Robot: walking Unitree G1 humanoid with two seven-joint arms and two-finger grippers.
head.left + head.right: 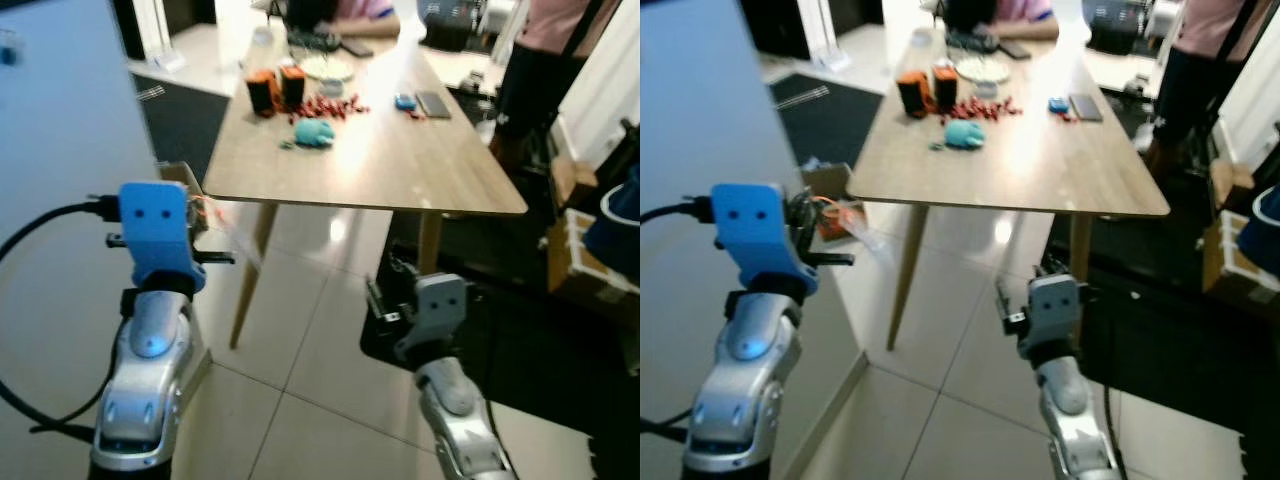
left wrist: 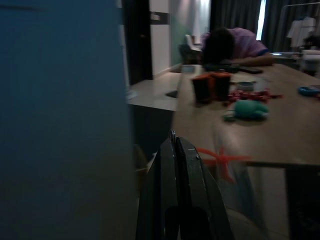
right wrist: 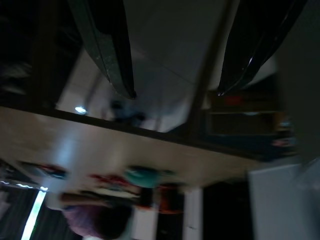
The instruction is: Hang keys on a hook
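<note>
1. Fingers of the left gripper (image 2: 173, 142) pressed flat together, with only a thin bright sliver at the seam. Raised at chest height under a blue wrist block (image 1: 155, 225), close beside the pale wall (image 1: 60, 150) on the robot's left.
2. Just past those tips, an orange-red blur with a clear streak trailing off it — most likely the keys (image 2: 220, 159) or their tag, pinched and dangling. Too smeared to give a shape or a long axis.
3. Right gripper (image 3: 175, 92) spread wide with nothing between its fingers, held just above table height, well apart from the wall.
4. Deciding relation, as a judgement: wall just beside the left gripper and on its outer side, so any hook there falls to the left arm, not the right. Reach sideways and slightly forward, the ring kept hanging free below the tips. Exact spot of a hook not to be made out on that flat surface.
5. Further out, a wooden table (image 1: 450, 190) with two orange-and-black containers (image 1: 277, 88), a teal lump (image 1: 315, 133), scattered red bits and a phone (image 1: 433, 104). A person slumped at the far end, another standing to the right.
6. No brand, label or lettering legible anywhere — too dim and blurred.
</note>
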